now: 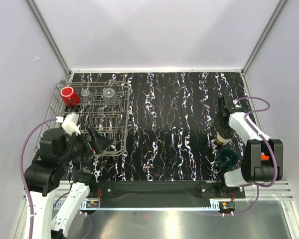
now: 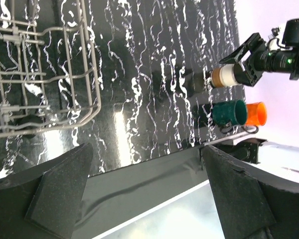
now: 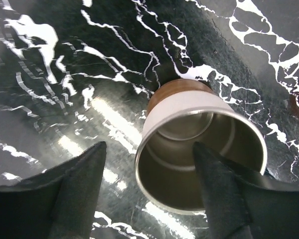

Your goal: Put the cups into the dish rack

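Your right jaws stand open about the cream cup point(image 3: 189, 107), one finger point(image 3: 74, 189) apart from it, near the worktop's point(image 1: 169, 124) right edge. Left jaws: wide, empty, beside the dish rack point(image 1: 125, 124); bare worktop between.

Open stretch of tabletop point(image 1: 164, 134) between dish rack point(image 1: 104, 107) and cream cup point(image 1: 222, 137), dark green cup point(image 1: 227, 158) close beside it

The dish rack point(image 2: 92, 74) runs off the left wrist view's top and left edges. Overhead, the right end effector point(image 1: 223, 130) covers much of the cream cup point(image 1: 222, 139).
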### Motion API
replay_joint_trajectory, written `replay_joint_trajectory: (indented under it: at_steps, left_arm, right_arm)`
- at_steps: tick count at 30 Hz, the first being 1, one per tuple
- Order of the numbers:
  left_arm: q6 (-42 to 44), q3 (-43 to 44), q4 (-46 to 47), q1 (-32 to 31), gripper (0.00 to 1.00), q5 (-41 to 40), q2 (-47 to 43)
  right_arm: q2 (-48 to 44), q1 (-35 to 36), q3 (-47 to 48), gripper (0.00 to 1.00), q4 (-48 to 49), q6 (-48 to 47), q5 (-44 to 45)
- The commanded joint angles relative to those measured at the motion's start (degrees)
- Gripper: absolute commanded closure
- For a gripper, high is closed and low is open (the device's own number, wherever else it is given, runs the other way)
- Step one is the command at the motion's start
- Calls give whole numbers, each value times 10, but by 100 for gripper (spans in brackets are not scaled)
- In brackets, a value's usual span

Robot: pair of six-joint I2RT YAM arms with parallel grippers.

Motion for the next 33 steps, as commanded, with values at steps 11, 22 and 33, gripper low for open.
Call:
replay_joint_trajectory:
  at_steps: [11, 22, 33]
  left_arm:
    - [15, -29, -8, -2, 1, 27, -65]
    - [-56, -69, 86, -2, 1, 106, -169]
    - [-220, -151, 292, 0, 1, 130, -280]
  right_arm:
    - [17, 0, 11, 89, 14, -21, 18]
    - [-184, 0, 79, 100, -16, -74, -291]
    - [-320, 157, -16, 100, 425, 268, -688]
